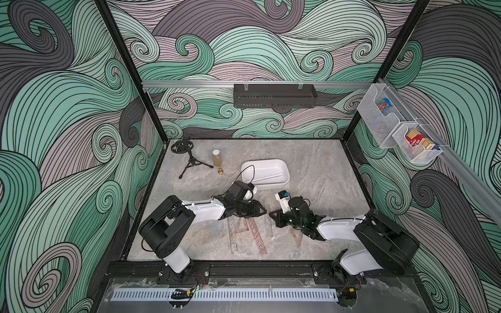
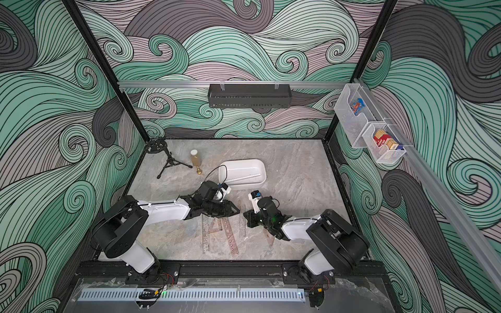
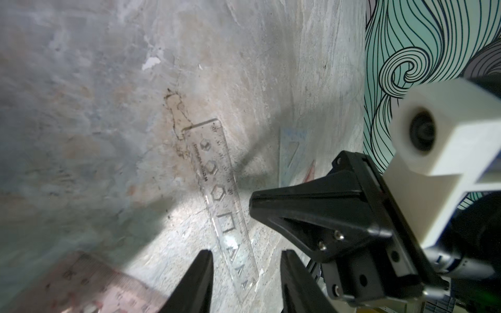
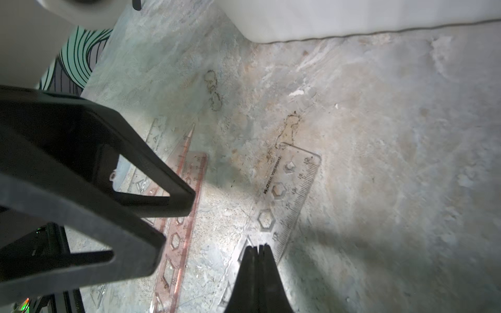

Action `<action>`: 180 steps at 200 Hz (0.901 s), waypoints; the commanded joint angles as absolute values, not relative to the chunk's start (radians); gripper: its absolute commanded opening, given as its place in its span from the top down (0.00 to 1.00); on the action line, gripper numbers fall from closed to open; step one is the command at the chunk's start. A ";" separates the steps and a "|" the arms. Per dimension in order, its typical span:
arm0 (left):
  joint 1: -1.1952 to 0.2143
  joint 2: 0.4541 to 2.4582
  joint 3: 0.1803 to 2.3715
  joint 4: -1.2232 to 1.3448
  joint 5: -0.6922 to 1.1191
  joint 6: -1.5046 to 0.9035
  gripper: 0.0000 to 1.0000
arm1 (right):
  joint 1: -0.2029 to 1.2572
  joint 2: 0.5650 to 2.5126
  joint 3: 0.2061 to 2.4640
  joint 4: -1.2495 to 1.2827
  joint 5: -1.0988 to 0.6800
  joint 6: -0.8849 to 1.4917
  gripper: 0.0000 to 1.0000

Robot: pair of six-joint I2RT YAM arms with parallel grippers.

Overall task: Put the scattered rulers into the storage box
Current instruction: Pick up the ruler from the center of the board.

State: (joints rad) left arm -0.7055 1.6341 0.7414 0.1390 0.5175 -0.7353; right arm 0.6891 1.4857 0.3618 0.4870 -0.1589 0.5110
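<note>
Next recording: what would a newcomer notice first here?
The teal-and-grey swirl-patterned walls dominate, wrapping the marbled grey table. At its near middle the left gripper and right gripper nearly meet over thin transparent plastic rulers, pinkish and clear, lying flat. Behind them stands a shallow white plastic tub holding one clear ruler strip.

On the grey surface (image 1: 311,168), a small black tripod (image 1: 192,158) stands near the far left corner. An upright amber bottle (image 1: 216,159) and a brass piece (image 1: 221,171) sit beside it. A black perforated tray (image 1: 273,96) and two wire-mesh baskets (image 1: 375,122) hang on the walls.
</note>
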 commanded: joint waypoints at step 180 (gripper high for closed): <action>-0.747 1.769 0.760 0.165 0.503 -0.748 0.56 | 0.653 1.603 0.330 0.539 -0.216 0.497 1.00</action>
